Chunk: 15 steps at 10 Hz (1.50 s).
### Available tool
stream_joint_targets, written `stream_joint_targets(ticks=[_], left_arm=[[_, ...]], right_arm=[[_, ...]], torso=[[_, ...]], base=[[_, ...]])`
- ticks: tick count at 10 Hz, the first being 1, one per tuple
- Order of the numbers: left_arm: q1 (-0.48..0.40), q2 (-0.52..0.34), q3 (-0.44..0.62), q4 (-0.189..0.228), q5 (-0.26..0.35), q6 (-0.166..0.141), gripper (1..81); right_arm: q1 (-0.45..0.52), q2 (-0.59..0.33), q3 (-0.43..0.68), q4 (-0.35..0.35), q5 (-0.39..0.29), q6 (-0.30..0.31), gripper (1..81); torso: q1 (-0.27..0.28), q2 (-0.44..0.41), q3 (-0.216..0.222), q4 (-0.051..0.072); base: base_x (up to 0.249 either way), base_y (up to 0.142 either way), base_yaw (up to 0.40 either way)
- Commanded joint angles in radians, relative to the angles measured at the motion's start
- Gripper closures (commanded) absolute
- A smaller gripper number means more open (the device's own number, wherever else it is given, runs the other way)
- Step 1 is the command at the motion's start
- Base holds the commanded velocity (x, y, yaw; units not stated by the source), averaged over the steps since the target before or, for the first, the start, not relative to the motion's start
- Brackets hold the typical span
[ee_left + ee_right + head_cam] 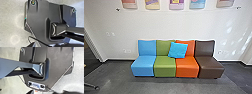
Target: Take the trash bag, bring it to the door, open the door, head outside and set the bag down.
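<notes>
At the left side of the head view, a white frame [94, 45] borders a darker opening; whether it holds a door I cannot tell. Part of my left gripper [45, 45] reaches in at the edge of the left wrist view, over pale floor and beside the robot's own base. My right gripper [48, 92] likewise shows in part at the edge of the right wrist view. How far either one is parted is hard to make out.
Blue, green, orange and brown seats [165, 66] stand in a row along the white wall [166, 27], with a bright blue cushion [178, 50] on them. Colourful panels [176, 4] hang above. A metal furniture foot [91, 86] rests on the grey floor [116, 80] at near left.
</notes>
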Motion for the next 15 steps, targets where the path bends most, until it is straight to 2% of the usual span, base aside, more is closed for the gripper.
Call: stream_joint_targets(ticks=[1, 4, 6, 9, 10, 11, 15], left_arm=[[-0.074, -0.044, 0.013, -0.041, 0.063, 0.000, 1.0], [-0.112, -0.070, 0.056, -0.076, 0.084, 0.000, 1.0], [-0.138, -0.093, 0.090, -0.096, 0.104, 0.000, 1.0], [-0.178, -0.100, 0.085, -0.115, 0.126, 0.000, 1.0], [-0.193, -0.104, 0.087, -0.122, 0.139, 0.000, 1.0], [-0.207, -0.107, 0.092, -0.133, 0.159, 0.000, 1.0], [-0.239, -0.107, 0.098, -0.142, 0.161, 0.000, 1.0]], right_arm=[[0.047, -0.111, 0.155, 0.036, -0.057, 0.003, 1.0], [0.059, -0.187, 0.286, 0.047, -0.057, 0.003, 1.0], [0.065, -0.209, 0.305, 0.063, -0.057, 0.003, 1.0], [0.068, -0.249, 0.327, 0.088, -0.057, 0.003, 1.0], [0.068, -0.267, 0.350, 0.088, -0.055, 0.003, 1.0], [0.070, -0.286, 0.373, 0.088, -0.054, 0.003, 1.0], [0.076, -0.387, 0.481, 0.091, -0.028, 0.011, 1.0]], torso=[[0.064, -0.100, 0.000, 0.000], [0.124, -0.194, -0.014, 0.000], [0.168, -0.265, -0.014, 0.000], [0.235, -0.372, -0.014, 0.000], [0.260, -0.410, -0.086, 0.000], [0.278, -0.440, -0.118, 0.000], [0.359, -0.569, -0.235, 0.000]], base=[[0.000, 0.000, 0.000], [0.000, 0.000, 0.000], [0.000, 0.000, 0.000], [0.000, 0.000, 0.000], [0.000, 0.000, 0.000], [0.000, 0.000, 0.000], [0.000, 0.000, 0.000]])
